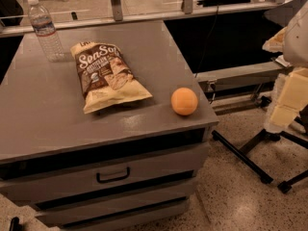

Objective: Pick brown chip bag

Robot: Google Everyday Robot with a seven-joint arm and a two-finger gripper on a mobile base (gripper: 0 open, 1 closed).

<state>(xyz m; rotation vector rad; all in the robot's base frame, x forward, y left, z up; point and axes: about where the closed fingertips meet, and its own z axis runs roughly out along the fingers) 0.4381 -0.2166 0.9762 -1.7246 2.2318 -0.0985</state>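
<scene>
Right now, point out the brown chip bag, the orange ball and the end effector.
brown chip bag (108,76): camera view, middle of its front.
orange ball (184,101): camera view, its centre.
end effector (283,113): camera view, arm's pale lower end, right of table (43,119).

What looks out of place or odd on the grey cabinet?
Little stands out. The orange ball sits near the front right corner of the cabinet top and might roll off. The brown chip bag lies flat, askew; the water bottle stands upright. The gripper hangs beyond its right edge.
</scene>
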